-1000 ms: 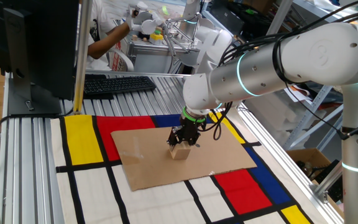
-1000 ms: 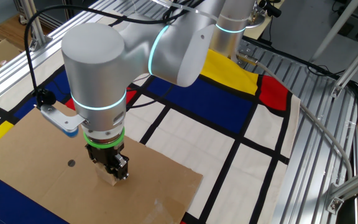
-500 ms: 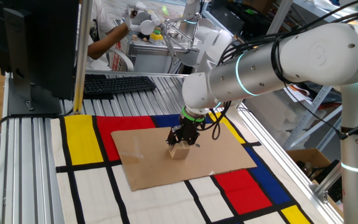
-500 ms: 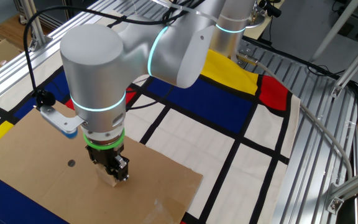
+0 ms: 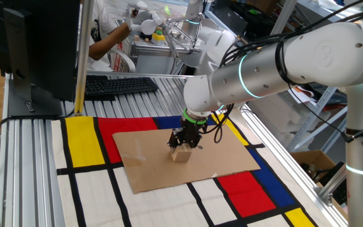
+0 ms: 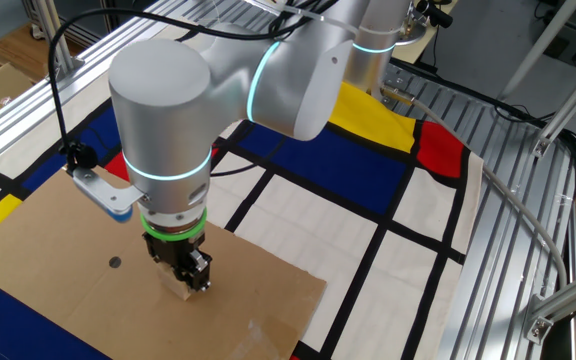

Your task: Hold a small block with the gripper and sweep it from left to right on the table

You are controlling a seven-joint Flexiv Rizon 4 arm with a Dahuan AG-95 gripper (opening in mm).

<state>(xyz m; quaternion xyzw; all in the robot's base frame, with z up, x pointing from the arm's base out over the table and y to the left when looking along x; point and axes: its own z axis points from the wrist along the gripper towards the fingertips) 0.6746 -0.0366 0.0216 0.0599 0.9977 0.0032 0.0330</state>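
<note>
On the cardboard, what we see: the small block (image 5: 181,154) sits on the brown cardboard sheet (image 5: 144,167), near the sheet's middle, and the sheet lies on the coloured mat of the table (image 5: 30,157).
Tool: our gripper (image 5: 185,142) points straight down, its black fingers set on either side of the block's upper part.
Grip: we read the jaws as partly closed, about as wide as the block, and holding it; in the other fixed view the gripper (image 6: 181,276) hides most of the small block (image 6: 175,291), so we cannot confirm the contact on both faces there.
Key relation: the block lies directly under the tool, between the fingers, its base on the cardboard.
Path, as we judge it: bare cardboard runs on toward the sheet's right edge in the view with the keyboard (image 5: 115,85), so a sideways sweep has room.
Risk we see: pressing too hard could drag the loose sheet along with the block.
</note>
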